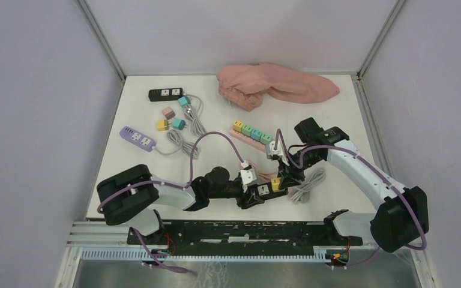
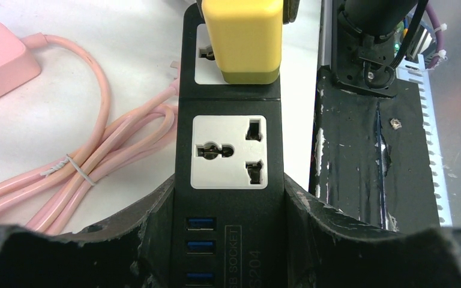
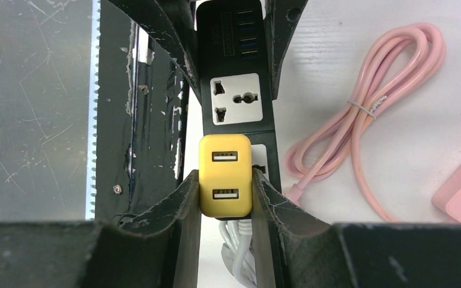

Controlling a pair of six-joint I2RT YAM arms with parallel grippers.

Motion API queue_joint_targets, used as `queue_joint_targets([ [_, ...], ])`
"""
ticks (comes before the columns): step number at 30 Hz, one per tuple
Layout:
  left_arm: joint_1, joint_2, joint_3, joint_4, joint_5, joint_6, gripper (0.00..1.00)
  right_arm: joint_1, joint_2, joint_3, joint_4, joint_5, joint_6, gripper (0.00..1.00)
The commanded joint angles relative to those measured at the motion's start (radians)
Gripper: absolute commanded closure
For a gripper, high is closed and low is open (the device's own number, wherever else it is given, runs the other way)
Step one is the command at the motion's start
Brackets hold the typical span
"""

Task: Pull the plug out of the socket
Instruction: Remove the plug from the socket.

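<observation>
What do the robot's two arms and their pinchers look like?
Both arms have white tube-shaped links between chunky black joints: the left arm and the right arm. A purple cable loops along each one. The fingers of each gripper are black wedges with rough, scuffed edges.

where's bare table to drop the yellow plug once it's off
Bare table lies far right, between the pink cloth and the right arm, and on the left, between the purple strip and the left arm. The middle is crowded: pink strip, grey cords, black strip with the yellow plug.
</observation>
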Motion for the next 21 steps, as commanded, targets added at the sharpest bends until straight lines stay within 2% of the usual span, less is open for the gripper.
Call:
queue_joint_targets([
  [1,0.004,-0.044,-0.025,0.029,-0.023,0.031,0.97,-0.028,-0.005,0.035,-0.076,-0.022,-0.074,0.98],
  [7,0.006,-0.05,-0.024,0.031,-0.019,0.031,0.97,-0.028,-0.028,-0.042,-0.116,-0.118,-0.271,0.97],
  [11,0.005,-0.03,-0.007,0.039,-0.002,0.023,0.97,-0.016,-0.033,-0.076,-0.105,-0.172,-0.318,0.98],
  [21,0.006,0.027,0.027,0.044,0.021,0.011,0.97,0.025,-0.007,-0.037,0.063,-0.109,-0.027,1.0],
])
